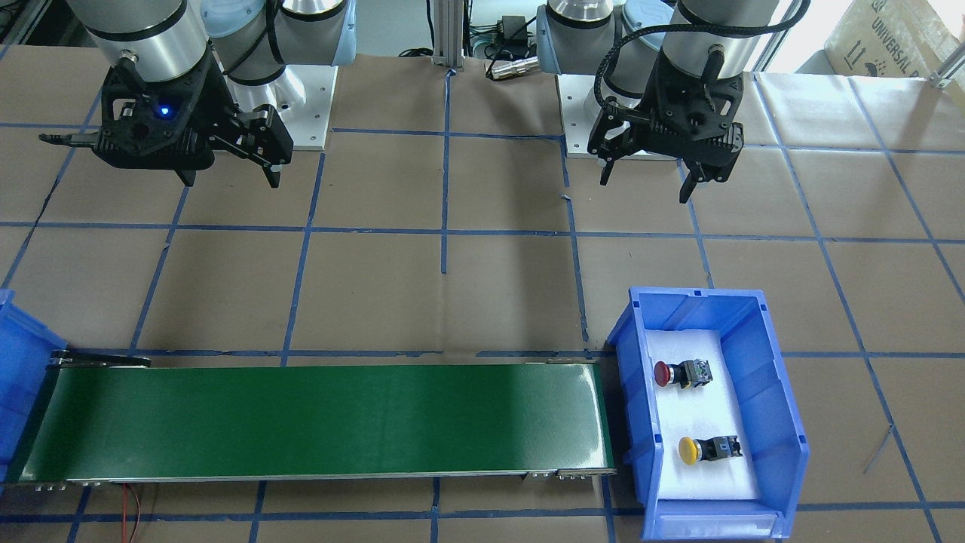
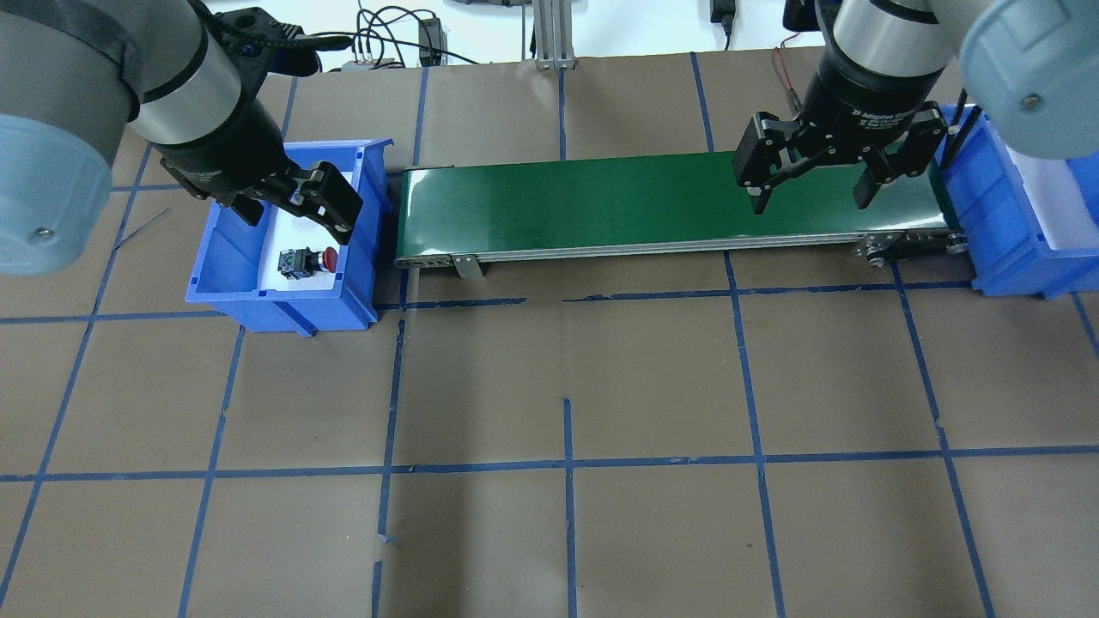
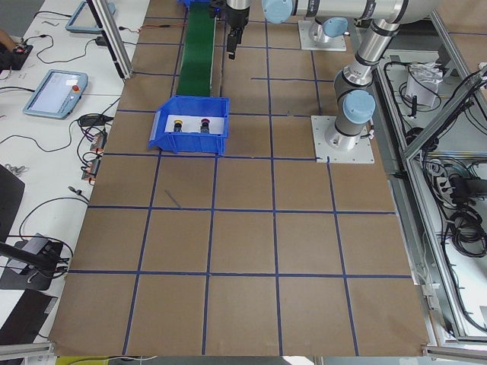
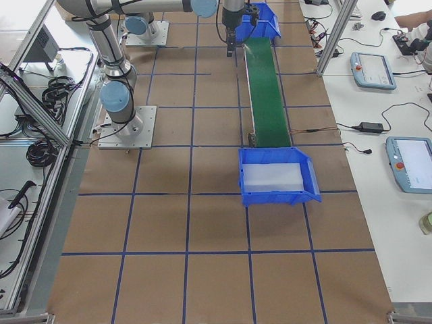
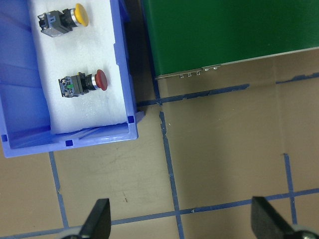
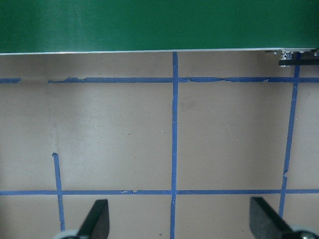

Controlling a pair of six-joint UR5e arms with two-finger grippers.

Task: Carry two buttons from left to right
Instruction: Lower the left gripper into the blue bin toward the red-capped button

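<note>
The red button (image 1: 681, 373) and the yellow button (image 1: 709, 449) both lie on their sides on the white liner of the blue bin (image 1: 784, 411) at the robot's left; you can see their caps pointing toward the green conveyor belt (image 1: 317, 422), and the two are apart from each other. The left gripper (image 1: 646, 187) hangs above the table (image 1: 497, 294) near that bin, on the robot's side of it, its fingers spread wide and holding nothing; the right gripper (image 1: 230, 181) hangs near the belt's far end, likewise released and empty. You will find a second blue bin (image 4: 307, 182) at that end.
</note>
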